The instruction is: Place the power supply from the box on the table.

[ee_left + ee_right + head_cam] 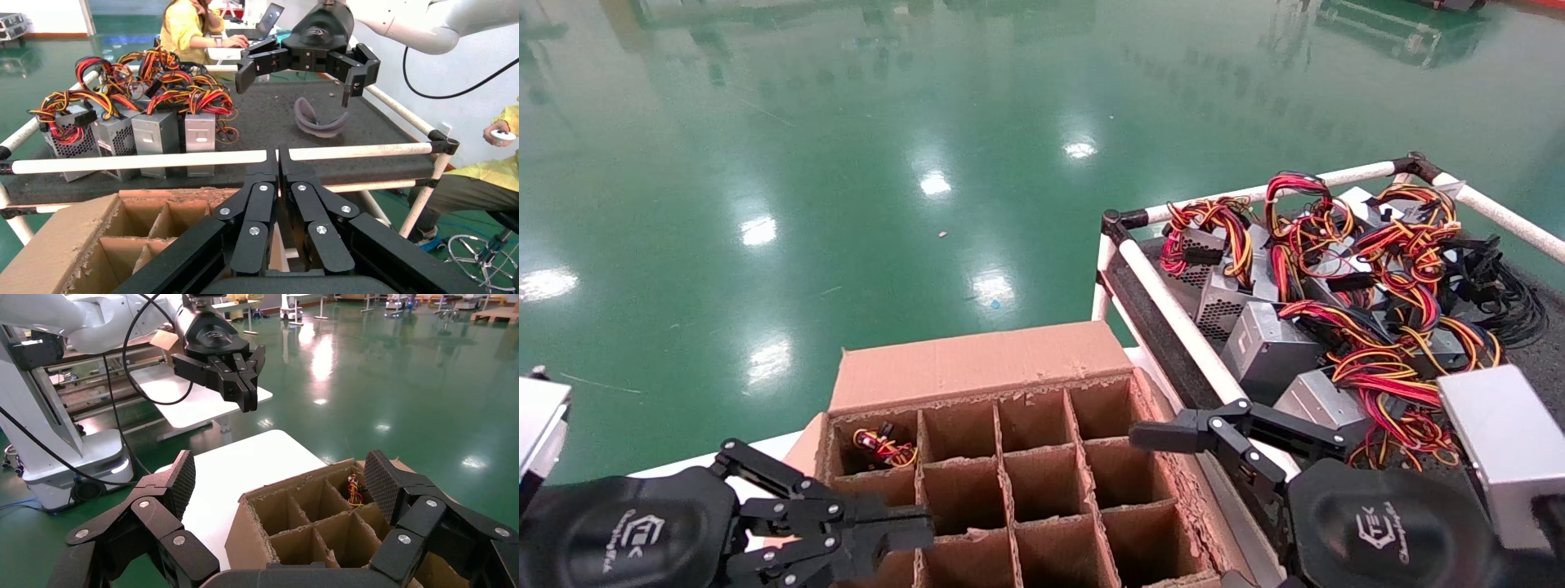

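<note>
The box (977, 367), a brown carton with a cardboard grid, sits low in the middle of the head view. Only one far-left cell shows contents: the red and yellow wires of a power supply (884, 447) (355, 490). The cells around it look bare. Several power supplies (1271, 347) (150, 131) with tangled wires lie on the table (1173, 314) (269, 116) to the right. My left gripper (919, 527) (278, 156) is shut on nothing, over the box's near-left cells. My right gripper (1185, 506) (283, 481) is open and holds nothing, above the box's right edge beside the table rail.
A white platform (245, 465) carries the box (306, 520). A curved purple-grey object (318, 119) lies on the table's bare felt. White pipe rails (141, 161) edge the table. A seated person (186, 27) works behind it. Glossy green floor (846, 163) surrounds everything.
</note>
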